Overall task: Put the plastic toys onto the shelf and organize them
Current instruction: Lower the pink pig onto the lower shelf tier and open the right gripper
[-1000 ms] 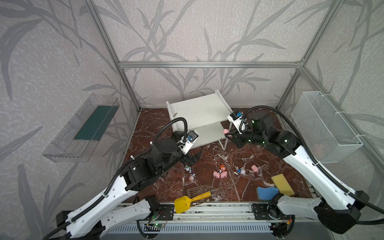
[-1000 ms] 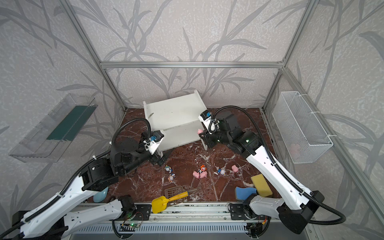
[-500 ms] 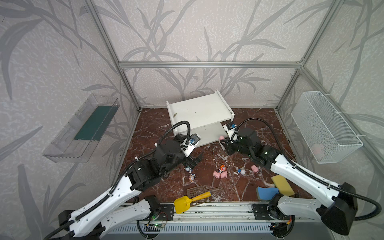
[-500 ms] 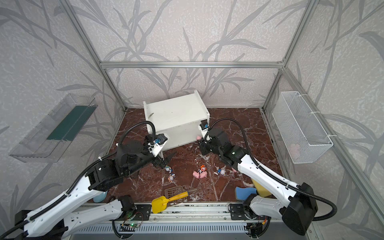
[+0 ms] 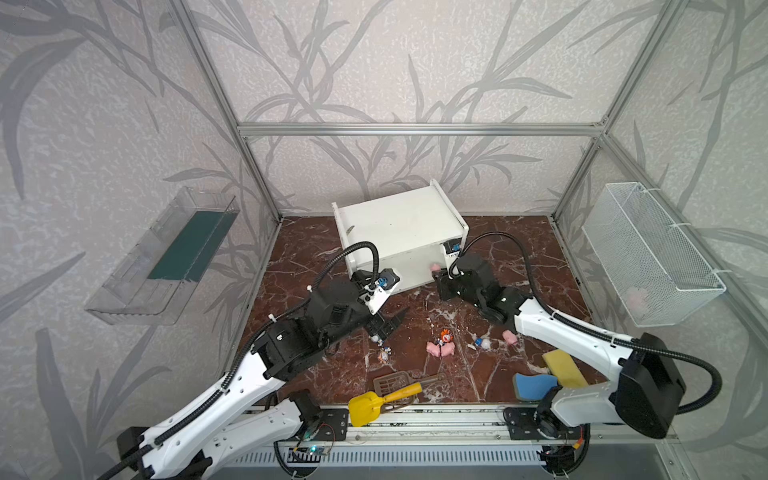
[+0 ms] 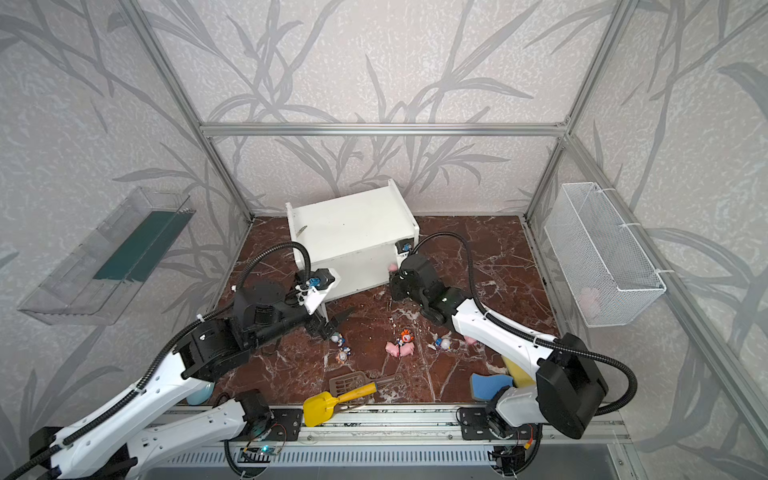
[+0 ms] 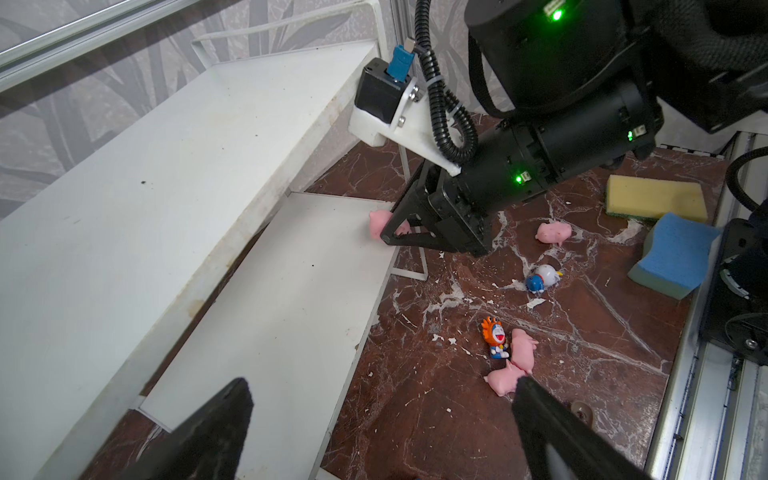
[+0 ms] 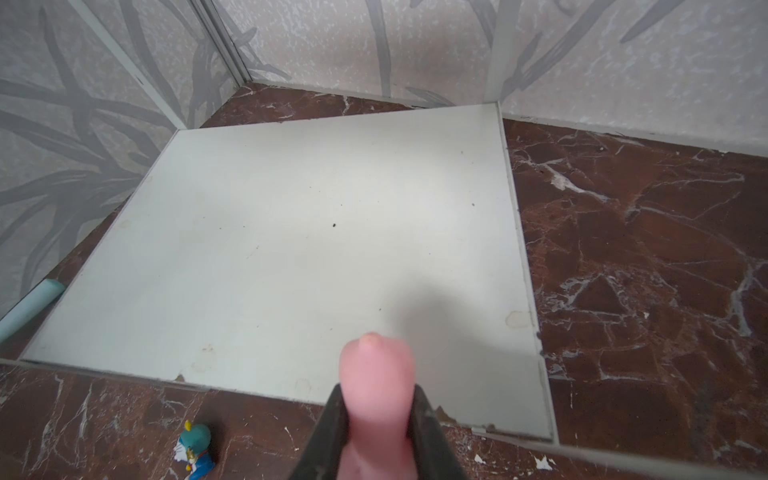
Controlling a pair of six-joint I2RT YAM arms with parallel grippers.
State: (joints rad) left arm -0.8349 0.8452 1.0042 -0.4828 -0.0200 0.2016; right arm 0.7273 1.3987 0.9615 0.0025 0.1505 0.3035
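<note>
Right tool point(image 8: 377, 400) pinches a pink pig point(image 8: 376, 365) at the shelf point(image 8: 291, 228).

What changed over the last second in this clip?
The right gripper, shut on a small pink plastic pig, came down beside the white two-tier shelf to the front corner of its lower board. The open left gripper barely shifted; the other toys stayed on the floor.

Brown marble floor point(image 5: 519, 249), white shelf point(image 5: 399, 224), pink pigs point(image 5: 440, 351), figurines point(image 5: 445, 335), sponges point(image 5: 534, 384), yellow scoop point(image 5: 365, 408)
</note>
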